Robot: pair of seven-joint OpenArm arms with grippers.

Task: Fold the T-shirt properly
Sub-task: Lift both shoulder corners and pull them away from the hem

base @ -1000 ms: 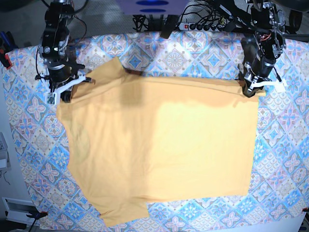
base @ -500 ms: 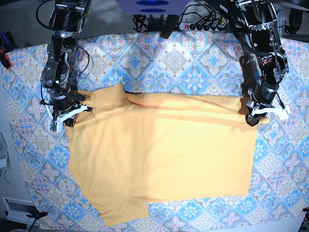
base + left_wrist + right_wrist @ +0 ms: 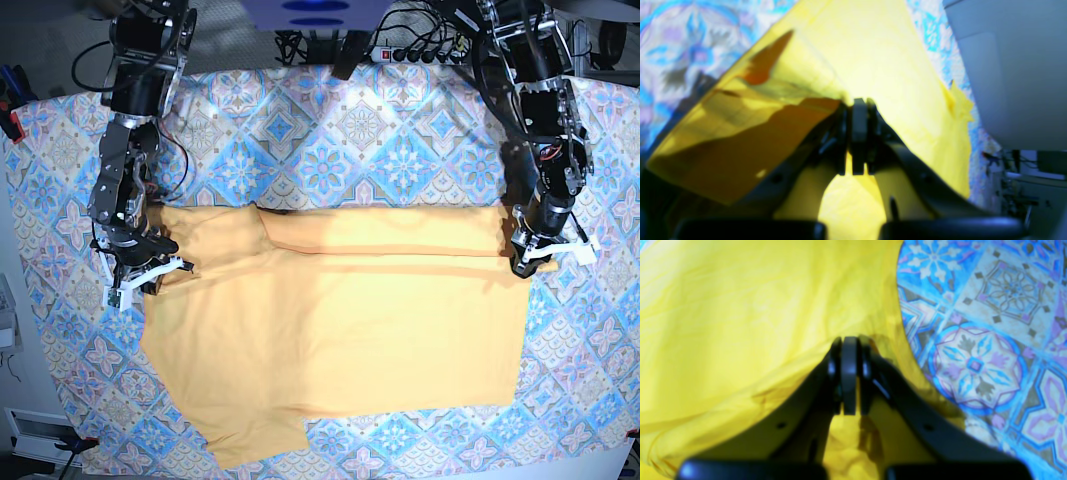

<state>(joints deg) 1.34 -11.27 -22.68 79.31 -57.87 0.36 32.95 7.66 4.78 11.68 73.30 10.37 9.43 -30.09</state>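
Observation:
The pale yellow-orange T-shirt (image 3: 340,340) lies spread on the patterned cloth, its far edge turned over toward the front as a folded band (image 3: 380,235). At the fold's right end my left gripper (image 3: 525,262) is shut on the fabric. The left wrist view shows its jaws (image 3: 858,103) pinched together on a lifted corner of the T-shirt (image 3: 893,60). My right gripper (image 3: 150,272) is shut on the shirt's edge at the left, by the sleeve. In the right wrist view its jaws (image 3: 849,340) are closed on yellow T-shirt (image 3: 740,306).
The blue-pink-white diamond-patterned cloth (image 3: 400,150) covers the table around the shirt. A white device with cables (image 3: 420,50) sits at the left edge. Both arm bases stand at the back corners.
Both grippers have come toward the front edge, dragging the shirt's far edge with them. The turned-over band has grown wider and now lies over the shirt's body.

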